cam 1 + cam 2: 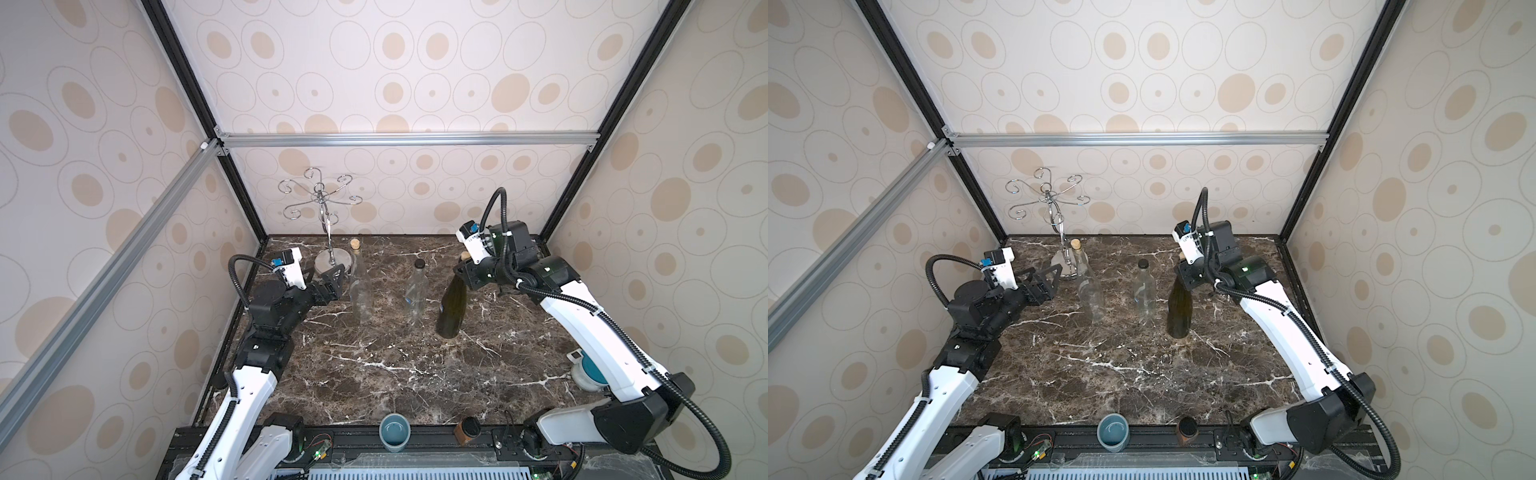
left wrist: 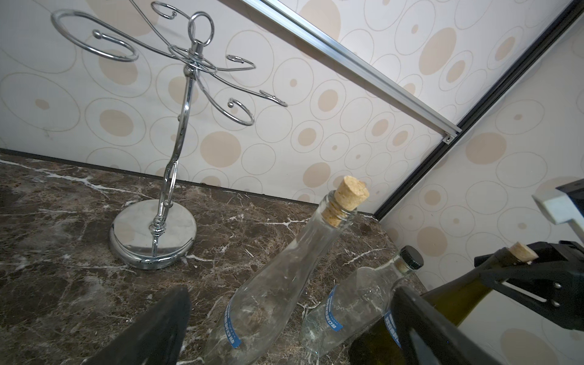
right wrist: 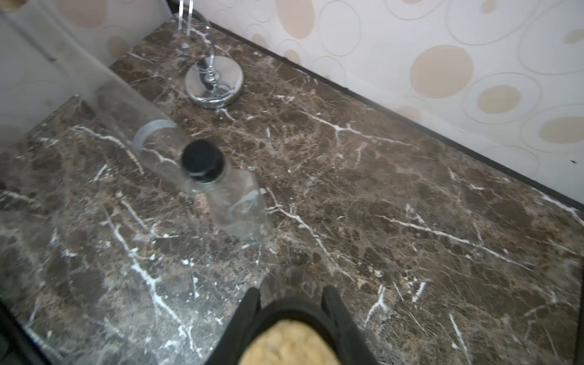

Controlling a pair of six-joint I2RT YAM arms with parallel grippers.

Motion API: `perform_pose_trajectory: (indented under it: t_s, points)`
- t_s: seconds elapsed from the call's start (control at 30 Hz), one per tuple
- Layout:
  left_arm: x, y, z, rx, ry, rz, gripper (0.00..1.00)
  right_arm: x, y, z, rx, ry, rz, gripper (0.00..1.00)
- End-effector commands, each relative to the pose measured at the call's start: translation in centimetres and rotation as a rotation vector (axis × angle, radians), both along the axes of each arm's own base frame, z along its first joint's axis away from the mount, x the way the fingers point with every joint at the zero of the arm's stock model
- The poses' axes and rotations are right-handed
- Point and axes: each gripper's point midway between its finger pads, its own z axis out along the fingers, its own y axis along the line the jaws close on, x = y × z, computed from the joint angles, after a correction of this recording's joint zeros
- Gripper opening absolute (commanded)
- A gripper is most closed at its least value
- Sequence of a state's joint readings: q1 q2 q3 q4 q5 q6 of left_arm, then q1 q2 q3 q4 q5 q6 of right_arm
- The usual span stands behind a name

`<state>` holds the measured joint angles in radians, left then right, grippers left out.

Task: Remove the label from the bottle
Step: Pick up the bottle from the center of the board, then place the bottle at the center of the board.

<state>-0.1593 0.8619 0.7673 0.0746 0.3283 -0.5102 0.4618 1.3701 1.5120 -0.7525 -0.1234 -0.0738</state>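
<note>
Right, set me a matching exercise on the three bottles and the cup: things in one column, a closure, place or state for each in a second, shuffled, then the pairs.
Things
1. dark green bottle
2. tall clear bottle
3. short clear bottle
4. blue cup

Descriptions
A. black screw cap
B. at the front edge of the table, nearest the camera
C. neck between the fingers of the right gripper
D. cork stopper, nearest the chrome stand

Pairs: 1-C; 2-D; 3-A; 4-B
</note>
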Motion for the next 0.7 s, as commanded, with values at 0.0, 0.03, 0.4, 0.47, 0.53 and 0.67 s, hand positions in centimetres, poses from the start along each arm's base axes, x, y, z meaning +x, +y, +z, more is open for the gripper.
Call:
perform_pose_trajectory:
  t_s: [0.0,0.03,0.4,0.47,0.53,0.67]
  points:
    - [-0.5,-1.1,3.2,0.021,-0.069,-0.05,1.0,-2.3,1.4,5.9,0.09,-0.156,0.107,0.2]
    - [-0.6,-1.4,3.6,0.021,-0.078,-0.064,1.0,-2.8,1.6,6.1,0.092,-0.164,0.122,0.2]
    - [-2.0,-6.3,6.5,0.04,-0.151,-0.232,1.0,-5.7,5.5,6.1,0.108,-0.186,0.253,0.2]
    - [-2.4,-7.4,6.7,0.051,-0.161,-0.271,1.0,-5.9,6.1,5.8,0.106,-0.182,0.27,0.2]
    - [-2.8,-8.4,6.8,0.062,-0.171,-0.301,1.0,-6.0,6.7,5.4,0.105,-0.178,0.284,0.2]
    - [-3.9,-10.0,7.2,0.072,-0.21,-0.373,1.0,-6.3,7.6,4.7,0.079,-0.177,0.298,0.2]
